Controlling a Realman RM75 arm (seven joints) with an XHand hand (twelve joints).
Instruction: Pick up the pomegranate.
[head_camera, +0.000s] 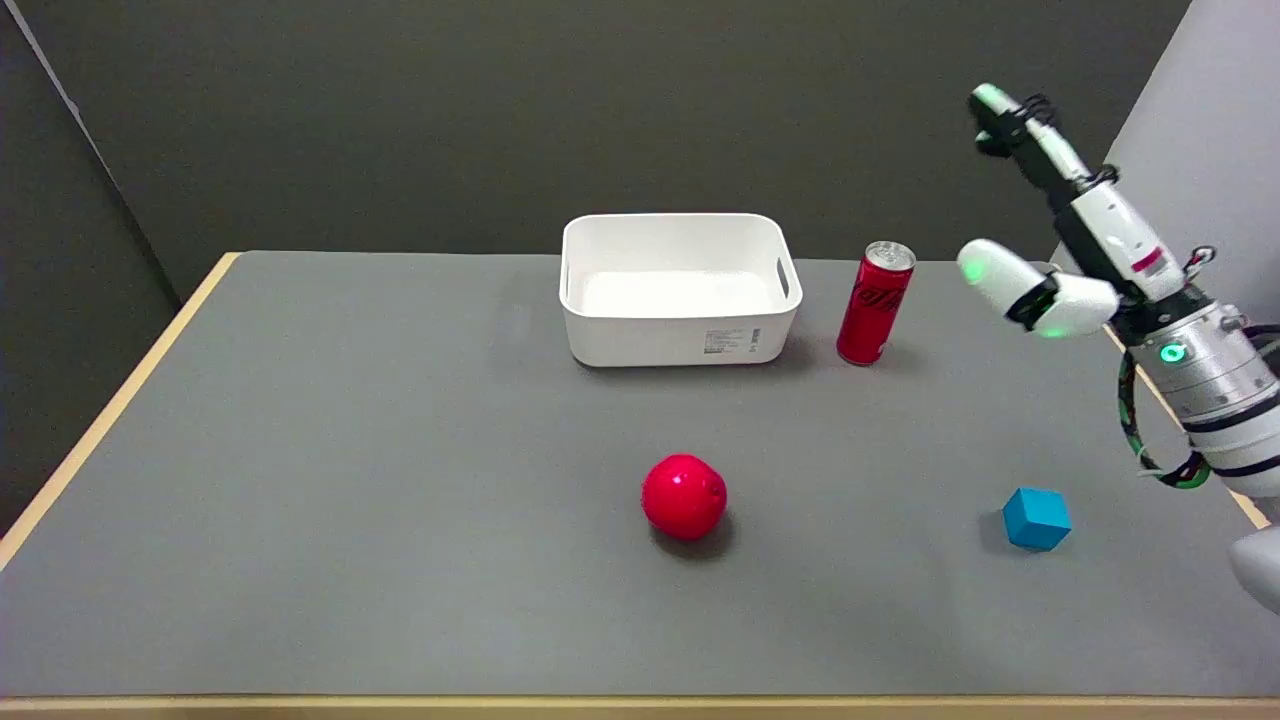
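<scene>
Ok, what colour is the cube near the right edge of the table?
The cube is blue, a bright cyan-like shade. The head view, the only one, shows it clearly.

The robot hand (1060, 215) is built of white shells over black joints, with rounded white fingertips (985, 265) tinged green and a small red mark on its white back. Behind it sits a ribbed silver wrist cuff (1205, 375) carrying a glowing green ring light, banded in black where it meets the white arm. A green-and-black braided cable (1135, 420) loops beneath the cuff; thin black wires sprout near the fingers.
</scene>
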